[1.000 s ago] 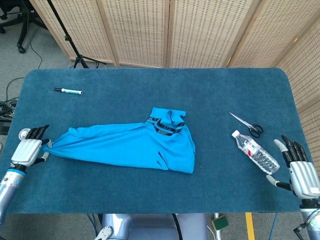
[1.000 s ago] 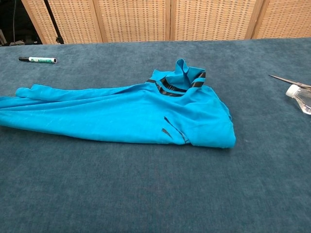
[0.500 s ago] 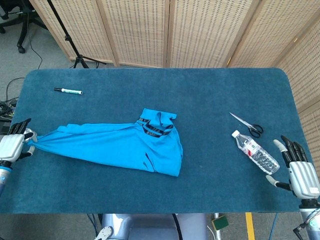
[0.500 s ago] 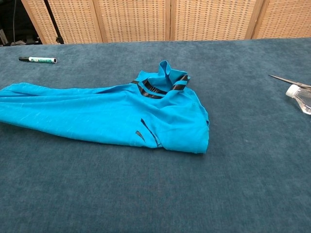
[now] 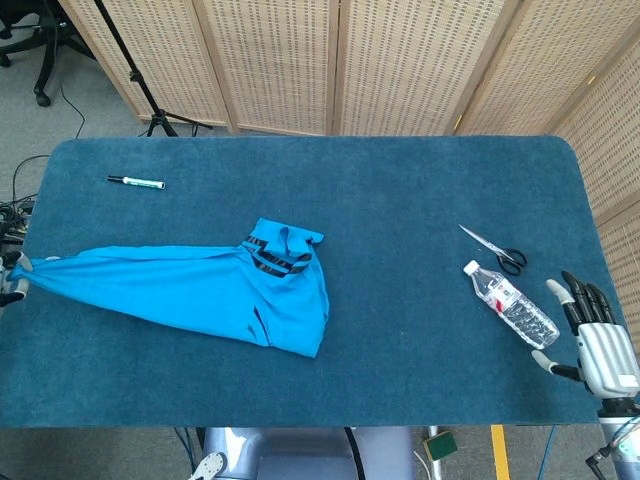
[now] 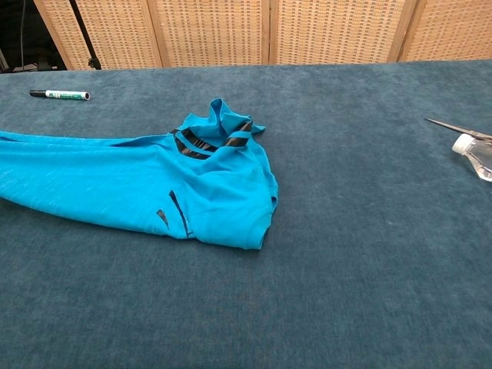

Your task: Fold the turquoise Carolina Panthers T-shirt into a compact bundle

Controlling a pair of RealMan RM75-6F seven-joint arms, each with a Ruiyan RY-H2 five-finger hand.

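Note:
The turquoise T-shirt (image 5: 210, 285) lies stretched into a long wedge on the blue table, its black-trimmed collar (image 5: 270, 255) bunched up near the middle. In the chest view the T-shirt (image 6: 138, 188) runs off the left edge of the frame. My left hand (image 5: 10, 280) shows only as a sliver at the far left edge of the head view, gripping the shirt's narrow end. My right hand (image 5: 600, 345) rests at the table's front right corner with fingers spread, holding nothing, far from the shirt.
A green marker (image 5: 136, 182) lies at the back left. Scissors (image 5: 495, 250) and a plastic water bottle (image 5: 512, 303) lie on the right side, just to the left of my right hand. Wicker screens stand behind the table (image 5: 420, 190).
My left hand has pulled the shirt's end leftward, almost out of the head view, and the whole shirt slid left across the table. The right hand has not moved.

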